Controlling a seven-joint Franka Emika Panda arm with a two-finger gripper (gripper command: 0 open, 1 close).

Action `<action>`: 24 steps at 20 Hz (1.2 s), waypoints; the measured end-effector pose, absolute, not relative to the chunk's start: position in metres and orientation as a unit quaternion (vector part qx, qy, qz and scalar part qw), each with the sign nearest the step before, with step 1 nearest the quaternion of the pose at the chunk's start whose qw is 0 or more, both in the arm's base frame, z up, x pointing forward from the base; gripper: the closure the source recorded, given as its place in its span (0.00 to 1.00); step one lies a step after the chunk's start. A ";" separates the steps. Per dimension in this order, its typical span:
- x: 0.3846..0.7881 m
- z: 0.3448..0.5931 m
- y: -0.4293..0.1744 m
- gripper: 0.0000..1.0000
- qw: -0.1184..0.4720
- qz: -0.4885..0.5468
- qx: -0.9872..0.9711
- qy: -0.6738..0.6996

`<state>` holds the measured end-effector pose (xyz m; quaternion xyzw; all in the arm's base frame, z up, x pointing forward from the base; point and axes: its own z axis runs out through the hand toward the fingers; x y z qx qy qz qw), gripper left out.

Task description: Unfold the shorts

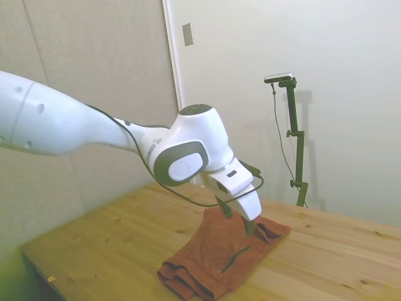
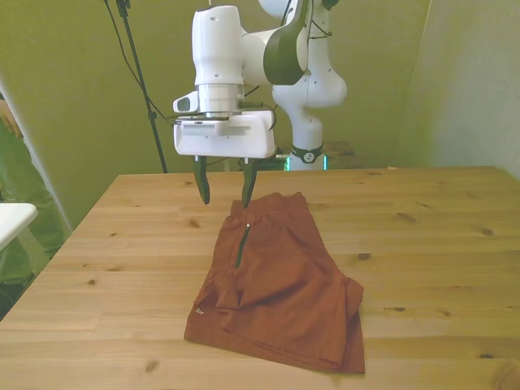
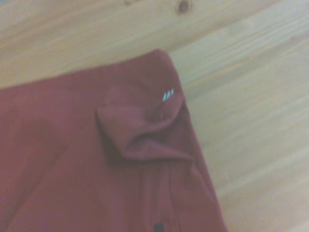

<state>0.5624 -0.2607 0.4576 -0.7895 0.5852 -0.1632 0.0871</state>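
The rust-brown shorts lie folded on the wooden table, a dark pocket slit facing up near their far end. My gripper hangs open well above the shorts' side on the front view's left. One fingertip is over the cloth edge and the other is over bare wood. From the side, the gripper is well above the shorts. A folded-over corner of the shorts with a small white mark fills the wrist view.
The robot's base stands behind the far table edge. A white object sits off the table at the front view's left edge. Bare wood surrounds the shorts on all sides.
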 end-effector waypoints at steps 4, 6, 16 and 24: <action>0.609 0.440 -0.273 0.00 0.089 -0.165 -0.775 0.603; 0.628 0.428 -0.276 0.00 0.091 -0.160 -0.766 0.616; 0.676 0.391 -0.260 1.00 0.097 -0.140 -0.749 0.640; 0.686 0.375 -0.250 1.00 0.095 -0.127 -0.753 0.639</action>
